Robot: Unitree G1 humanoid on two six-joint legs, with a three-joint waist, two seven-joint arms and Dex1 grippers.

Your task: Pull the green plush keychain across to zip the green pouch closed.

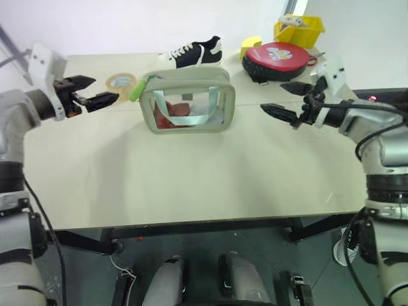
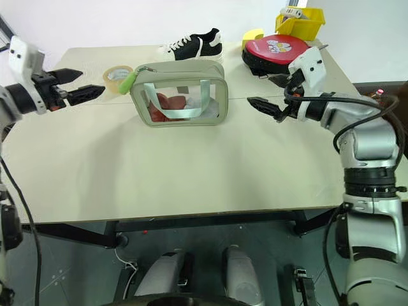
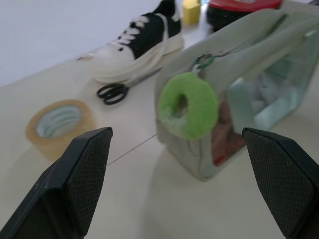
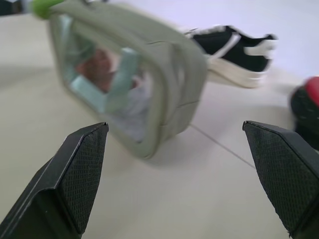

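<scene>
The green pouch (image 1: pixel 188 102) stands upright in the middle of the table, with clear window sides, pale teal straps and something red inside. The green plush keychain (image 1: pixel 136 90) hangs at the left end of its top; in the left wrist view it is a fuzzy lime loop (image 3: pixel 188 105) on the zipper pull. My left gripper (image 1: pixel 105 89) is open just left of the keychain, level with it and not touching. My right gripper (image 1: pixel 273 95) is open to the right of the pouch, a short gap away, its fingers (image 4: pixel 75 174) pointing at the pouch's right end (image 4: pixel 169 84).
A tape roll (image 1: pixel 120 81) lies behind the left gripper. A black-and-white shoe (image 1: pixel 194 54) and scissors (image 3: pixel 112 92) lie behind the pouch. A round red-and-black case (image 1: pixel 277 57), a yellow block (image 1: pixel 250 44) and a yellow bin (image 1: pixel 299 29) sit at the back right.
</scene>
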